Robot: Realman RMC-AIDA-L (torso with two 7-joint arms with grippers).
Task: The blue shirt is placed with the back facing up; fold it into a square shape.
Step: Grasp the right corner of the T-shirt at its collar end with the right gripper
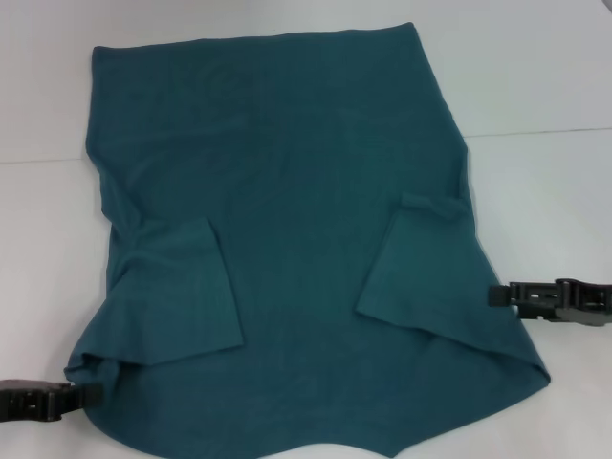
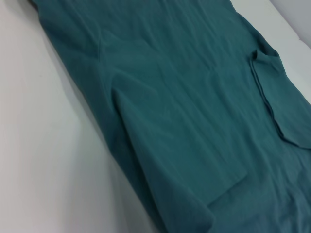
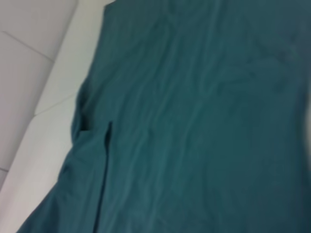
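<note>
Inspector A: Left claw (image 1: 84,395) sits low at the near left corner of the table, pointing inward, tip touching the shirt's near left corner. Whether it is open or closed, I cannot tell.

Inspector B: Right claw (image 1: 497,295)?

Inspector A: At the right edge, level and pointing inward, tip just beside the shirt's right margin. Its state cannot be made out either.

Inspector B: The blue shirt (image 1: 296,239)?

Inspector A: Flat between both claws, plain side up, both sleeves folded inward onto the body, mildly wrinkled.

Inspector B: Surface?

Inspector A: A white table (image 1: 545,201); a thin seam runs across it.
</note>
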